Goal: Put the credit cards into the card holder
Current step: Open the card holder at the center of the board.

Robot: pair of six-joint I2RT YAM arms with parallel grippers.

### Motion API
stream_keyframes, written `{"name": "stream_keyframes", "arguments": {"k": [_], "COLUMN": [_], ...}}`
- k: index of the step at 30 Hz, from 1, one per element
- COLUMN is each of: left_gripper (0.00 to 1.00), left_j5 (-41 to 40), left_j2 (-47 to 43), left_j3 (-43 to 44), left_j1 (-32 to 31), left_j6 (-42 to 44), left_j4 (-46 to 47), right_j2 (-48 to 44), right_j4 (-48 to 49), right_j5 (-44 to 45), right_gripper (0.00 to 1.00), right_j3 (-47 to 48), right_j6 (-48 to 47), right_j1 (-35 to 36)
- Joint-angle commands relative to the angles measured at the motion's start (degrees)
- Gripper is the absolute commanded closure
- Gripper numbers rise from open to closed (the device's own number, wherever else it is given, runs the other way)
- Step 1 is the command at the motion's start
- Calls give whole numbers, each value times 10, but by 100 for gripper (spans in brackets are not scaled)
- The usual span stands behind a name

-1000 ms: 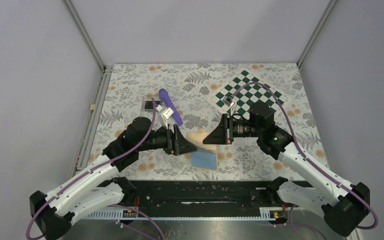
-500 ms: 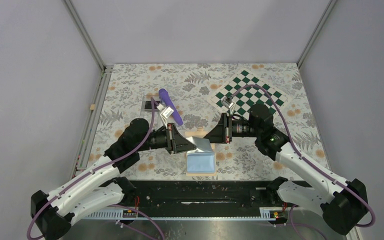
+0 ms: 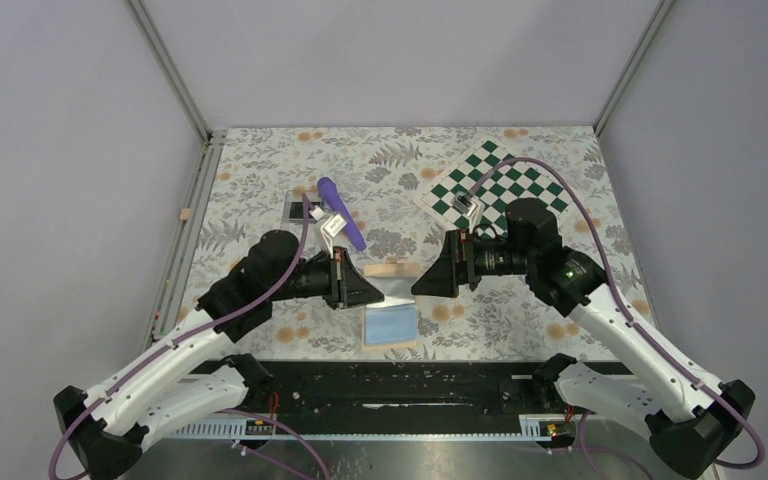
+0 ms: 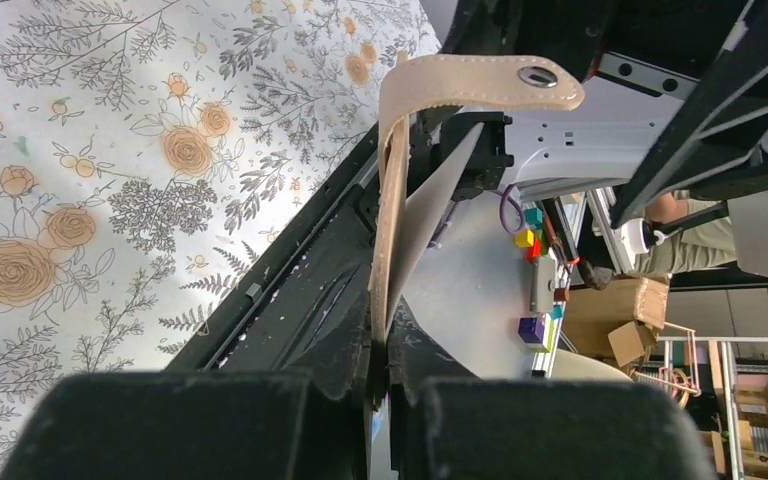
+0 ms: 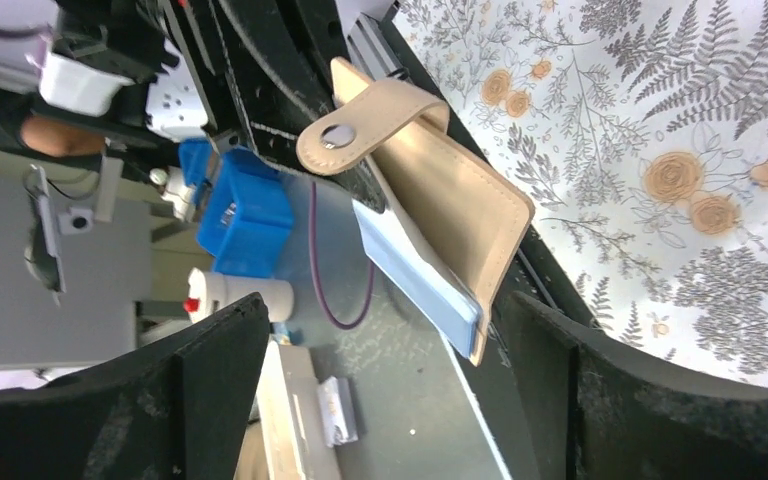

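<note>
The tan card holder [image 3: 392, 268] hangs in the air between the two arms, folded open, its blue-grey inside [image 3: 390, 323] facing up toward the near edge. My left gripper [image 3: 377, 296] is shut on its left edge. In the left wrist view the card holder [image 4: 392, 200] stands edge-on out of the shut left gripper [image 4: 381, 362], with the snap strap [image 4: 480, 82] curling over. My right gripper [image 3: 420, 284] is open beside it. The right wrist view shows the card holder [image 5: 452, 195] ahead of the open right gripper [image 5: 388, 305], touching neither finger. I cannot make out any credit cards.
A clear plastic box [image 3: 300, 208] with dark contents and a purple tool [image 3: 341, 213] lie at the back left of the floral table [image 3: 260, 190]. A green-and-white chessboard [image 3: 495, 185] lies at the back right. The black base rail [image 3: 390, 385] runs along the near edge, in front of the holder.
The left gripper closed on the card holder, then the right gripper let go and opened. The holder stayed open, its blue-grey panel hanging toward the near edge.
</note>
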Motion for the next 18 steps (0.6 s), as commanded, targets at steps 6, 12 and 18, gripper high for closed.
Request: {"name": "stream_keyframes", "arguments": {"k": [6,12,18], "left_gripper": [100,100,100], "left_j5": [60,106,132], "left_j2": [29,32,28], "left_j3": [69,77,78], "left_j1": [-1,-4,-10], "left_j6": [45,49,50], "left_j4": [-47,-45,-44], "right_j2": [35,88,103], "right_j4": [-151,-185,-130], "right_j5": [10,61,8], "right_gripper": [4,4,7], "right_j3": [84,128,122], "right_j6": [-175,-222,-212], "right_j1": [34,95,101]}}
